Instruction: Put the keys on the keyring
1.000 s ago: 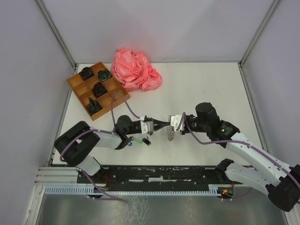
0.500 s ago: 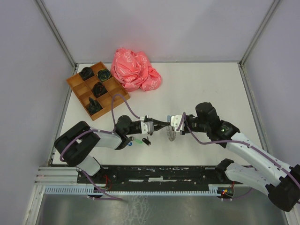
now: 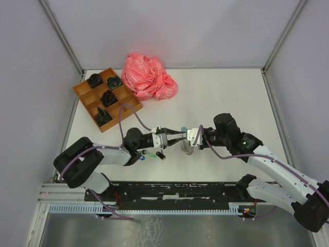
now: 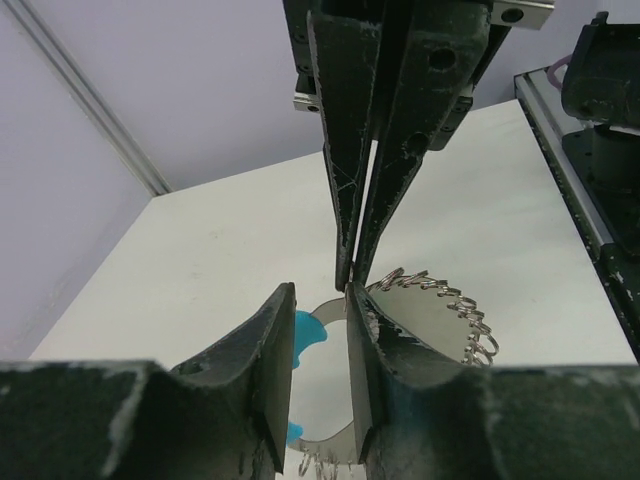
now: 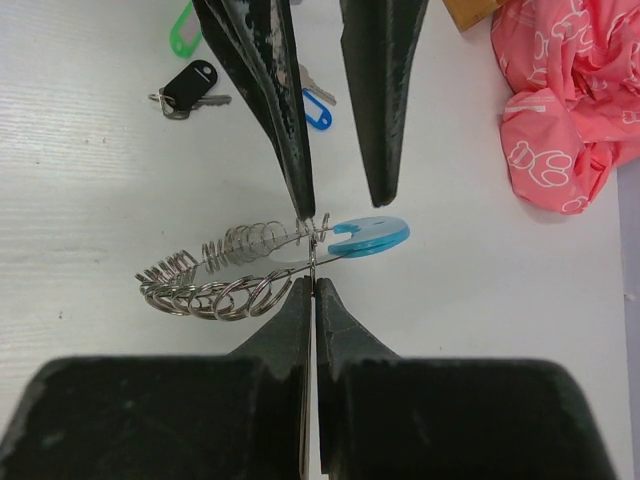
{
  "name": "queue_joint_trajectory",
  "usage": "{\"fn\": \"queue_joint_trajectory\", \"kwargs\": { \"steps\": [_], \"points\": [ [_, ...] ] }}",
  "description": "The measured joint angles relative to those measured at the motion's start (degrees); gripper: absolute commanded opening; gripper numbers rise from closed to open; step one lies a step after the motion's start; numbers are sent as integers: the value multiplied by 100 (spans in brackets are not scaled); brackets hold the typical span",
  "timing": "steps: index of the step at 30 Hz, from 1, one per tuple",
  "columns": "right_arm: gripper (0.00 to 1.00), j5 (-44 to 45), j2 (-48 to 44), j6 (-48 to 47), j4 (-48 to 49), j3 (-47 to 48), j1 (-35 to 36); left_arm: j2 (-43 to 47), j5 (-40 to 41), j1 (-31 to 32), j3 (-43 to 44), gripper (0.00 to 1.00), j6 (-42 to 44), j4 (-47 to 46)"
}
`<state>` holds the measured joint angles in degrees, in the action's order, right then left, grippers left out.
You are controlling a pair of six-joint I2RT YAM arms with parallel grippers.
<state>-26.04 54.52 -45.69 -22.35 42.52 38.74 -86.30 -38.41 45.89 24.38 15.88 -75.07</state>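
Silvery coiled oval keyring (image 5: pixel 225 297) with blue segment sits clamped in right pincer (image 5: pixel 312 287); left pincer (image 5: pixel 341 205) stands apart. The thin-edge grip might slip.

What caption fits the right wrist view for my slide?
Right gripper, jaws shut on the keyring, faces the open left gripper; keys lie loose on the table.

Right wrist view: green key (image 5: pixel 181 28) cut by top edge; blue key (image 5: pixel 318 108) partly behind left gripper (image 5: pixel 342 205); pink bag (image 5: pixel 560 100) cut by right edge. Left wrist view: lower part of keyring (image 4: pixel 440 292) hidden.
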Motion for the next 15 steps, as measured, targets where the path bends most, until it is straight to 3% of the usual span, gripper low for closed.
{"fn": "queue_joint_trajectory", "kwargs": {
  "steps": [9, 15],
  "points": [
    [1, 249, -35, -291, -212, 9, 0, 1279, 911, 0, -356, 51, -354, 1298],
    [1, 350, -109, -461, -304, 11, 0, 2413, 2363, 7, -332, 62, -1189, 3069]
  ]
}}
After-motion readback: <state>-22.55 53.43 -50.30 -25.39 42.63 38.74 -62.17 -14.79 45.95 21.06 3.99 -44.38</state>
